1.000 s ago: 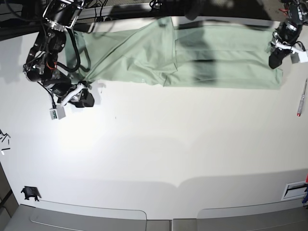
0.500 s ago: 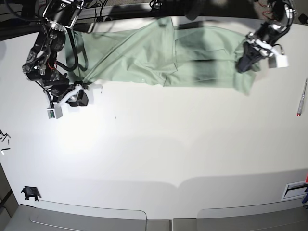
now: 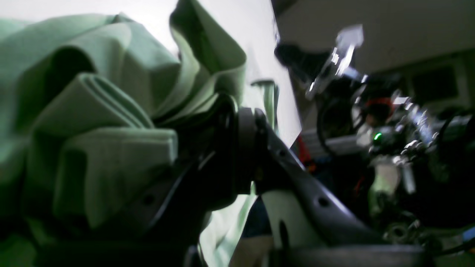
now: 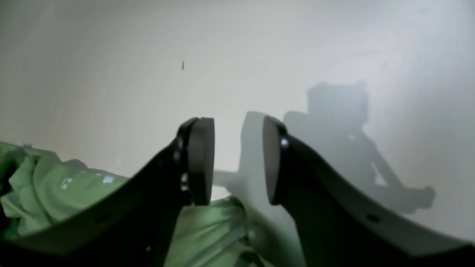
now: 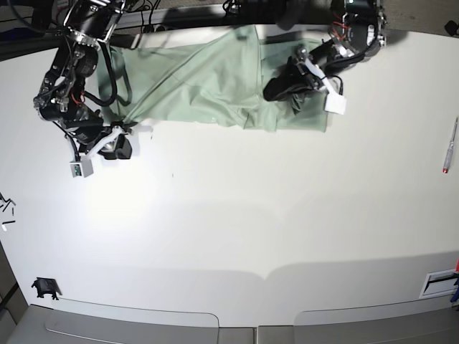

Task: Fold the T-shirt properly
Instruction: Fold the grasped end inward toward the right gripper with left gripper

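The pale green T-shirt (image 5: 201, 79) lies bunched along the table's far edge. Its right end is doubled back over the middle. My left gripper (image 5: 274, 89) hangs over that folded part, shut on a thick pleat of T-shirt (image 3: 92, 111) fabric; in the left wrist view the left gripper (image 3: 237, 111) has its jaws pressed together on the cloth. My right gripper (image 5: 123, 147) stands open just off the shirt's near left corner. In the right wrist view the right gripper (image 4: 237, 163) has only bare table showing between its pads, with the T-shirt (image 4: 74, 189) crumpled low on the left.
A pen (image 5: 450, 145) lies near the right edge. A small black object (image 5: 44, 288) sits at the front left, and a white slotted piece (image 5: 437, 283) at the front right. Cables and arm bases crowd the far edge behind the shirt.
My left gripper has swept from the shirt's far right end leftward to its middle, dragging that end over the rest. The right gripper has barely moved.
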`<control>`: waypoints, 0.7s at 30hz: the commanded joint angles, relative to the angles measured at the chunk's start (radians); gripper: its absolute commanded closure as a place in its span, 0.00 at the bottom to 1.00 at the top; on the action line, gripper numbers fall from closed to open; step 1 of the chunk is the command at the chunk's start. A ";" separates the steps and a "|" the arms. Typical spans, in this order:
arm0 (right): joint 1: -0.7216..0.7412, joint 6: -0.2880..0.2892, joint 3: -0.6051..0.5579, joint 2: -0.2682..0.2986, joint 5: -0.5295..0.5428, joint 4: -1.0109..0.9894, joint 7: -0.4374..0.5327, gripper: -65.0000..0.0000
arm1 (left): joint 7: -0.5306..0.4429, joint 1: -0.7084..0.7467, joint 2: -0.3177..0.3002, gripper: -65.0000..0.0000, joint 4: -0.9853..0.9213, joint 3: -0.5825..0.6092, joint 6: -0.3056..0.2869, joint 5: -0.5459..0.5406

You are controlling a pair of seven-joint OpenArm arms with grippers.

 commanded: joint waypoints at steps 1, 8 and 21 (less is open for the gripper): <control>0.016 0.003 0.005 0.014 0.019 0.015 0.022 0.68 | -0.027 -0.009 -0.002 1.00 0.018 0.008 -0.013 -0.019; 0.016 0.002 0.005 0.014 0.020 0.015 0.023 0.68 | -0.021 -0.015 -0.003 0.58 0.021 0.018 -0.013 0.036; 0.016 0.002 0.005 0.014 0.023 0.015 0.023 0.68 | 0.075 -0.002 -0.058 0.57 0.341 -0.075 -0.013 0.275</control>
